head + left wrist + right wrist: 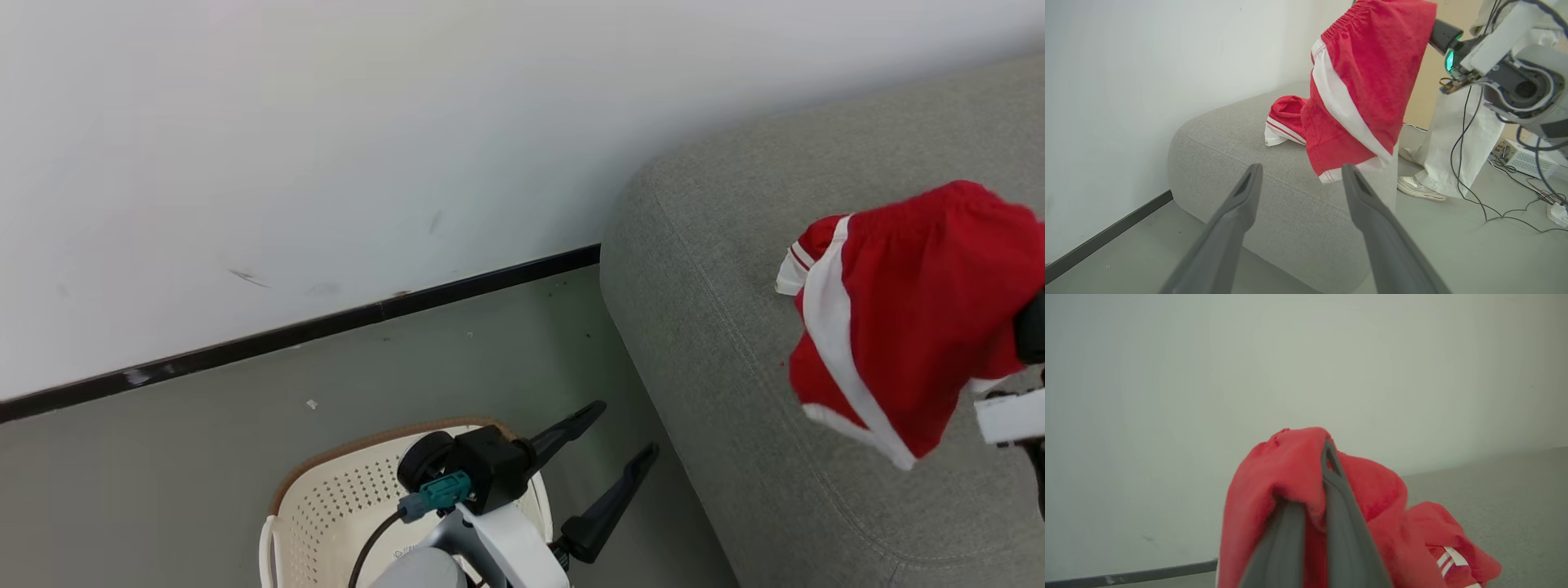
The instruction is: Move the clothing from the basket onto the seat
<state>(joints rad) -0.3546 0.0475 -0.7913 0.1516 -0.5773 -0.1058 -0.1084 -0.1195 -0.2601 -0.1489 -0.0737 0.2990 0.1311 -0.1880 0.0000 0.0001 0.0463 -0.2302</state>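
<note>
Left tool (624, 427) (1302, 167) sits nearest the head camera, low centre, fingers spread wide, nothing between them, released. It hangs over the far rim of the basket (326, 514), fingers aimed toward the seat (718, 245) (1229, 134) (1494, 477). Basket is cream with perforated walls and a brown rim band, on the grey floor (204, 457) at bottom left of the head view, just left of the seat's near corner; the left arm covers much of its inside. Right tool (1316, 486) is clenched on red shorts (906, 318) (1372, 73) (1274, 473), cloth bunched over and around both dark fingers. Shorts hang off it above the seat, white side stripe running down, white hem at the bottom; can't tell if the hem touches the cushion. Second red garment (1286, 118) (1437, 535) with white stripe trim lies crumpled on top of the seat, just behind the hanging shorts in the left wrist view. Seat is a grey fabric cushion with a rounded corner, against the white wall (326, 147), black baseboard (286, 335) running along the floor. Person's legs (1453, 134) in pale trousers and pale shoes stand on the floor beyond the seat's right end, cables (1494, 204) trailing on the floor nearby.
</note>
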